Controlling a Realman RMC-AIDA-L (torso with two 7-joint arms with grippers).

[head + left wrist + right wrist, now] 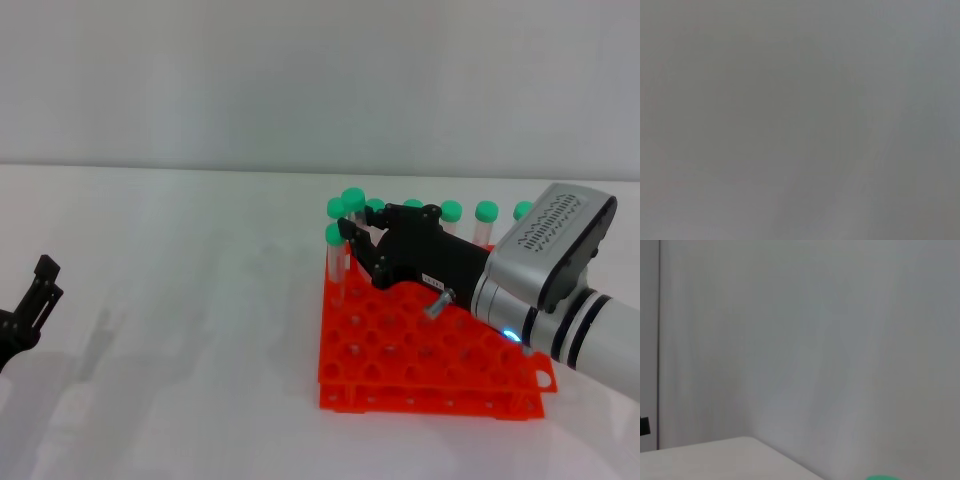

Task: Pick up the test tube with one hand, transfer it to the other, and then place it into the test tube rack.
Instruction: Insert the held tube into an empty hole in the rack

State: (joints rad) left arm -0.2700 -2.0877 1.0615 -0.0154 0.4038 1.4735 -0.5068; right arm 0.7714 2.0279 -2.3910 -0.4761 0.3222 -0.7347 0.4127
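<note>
1. Spanning the white table (180, 330), the scene is taken up on the right by the test tube rack (420, 350).
2. Right gripper (352, 240) is held over the rack's far-left corner, fingers pinched on the test tube (337, 262), which is upright there.
3. Left gripper (40, 290) is parked at the left edge; its finger state cannot be told.

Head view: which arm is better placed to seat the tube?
Right. The right gripper is over the bright orange plastic grid rack among the green-capped clear tubes; the left gripper sits far off.
</note>
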